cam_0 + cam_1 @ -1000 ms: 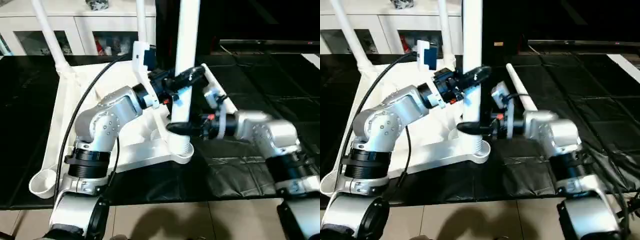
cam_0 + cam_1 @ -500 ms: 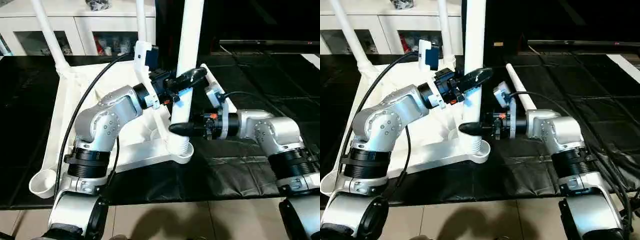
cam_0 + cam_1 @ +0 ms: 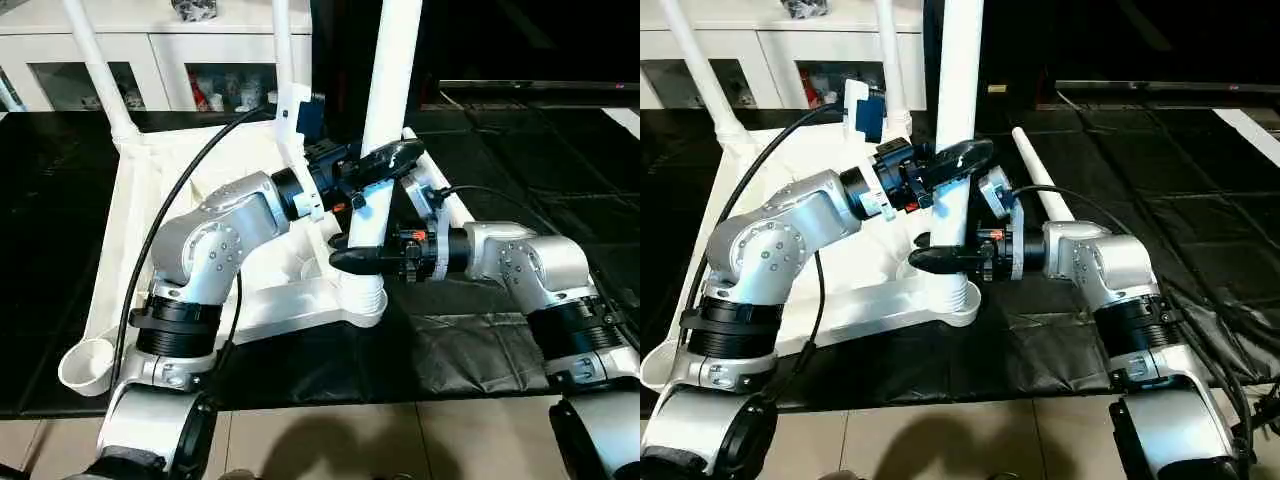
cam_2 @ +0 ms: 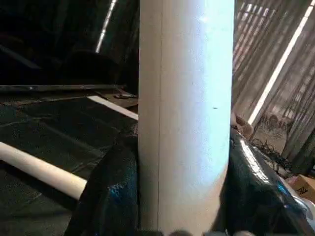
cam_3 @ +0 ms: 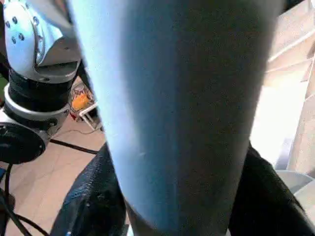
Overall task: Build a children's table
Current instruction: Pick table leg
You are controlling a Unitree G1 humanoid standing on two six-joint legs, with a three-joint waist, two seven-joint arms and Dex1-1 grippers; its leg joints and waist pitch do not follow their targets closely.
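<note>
Between both pincers (image 3: 372, 170), upright leg (image 3: 385, 100).

I count one white tabletop (image 3: 150, 190) lying upside down on the black mat, and four white legs: two (image 3: 95, 60) (image 3: 283, 40) standing at its far corners, one (image 3: 385, 110) upright at the near corner, and one (image 3: 1040, 185) lying loose on the mat. Two silver arms reach in, one gripper each: left gripper (image 3: 375, 165) and right gripper (image 3: 355, 258). One white cabinet (image 3: 150, 40) stands behind.

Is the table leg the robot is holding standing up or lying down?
Standing up. The leg rises nearly straight from a corner socket of the upside-down tabletop.
</note>
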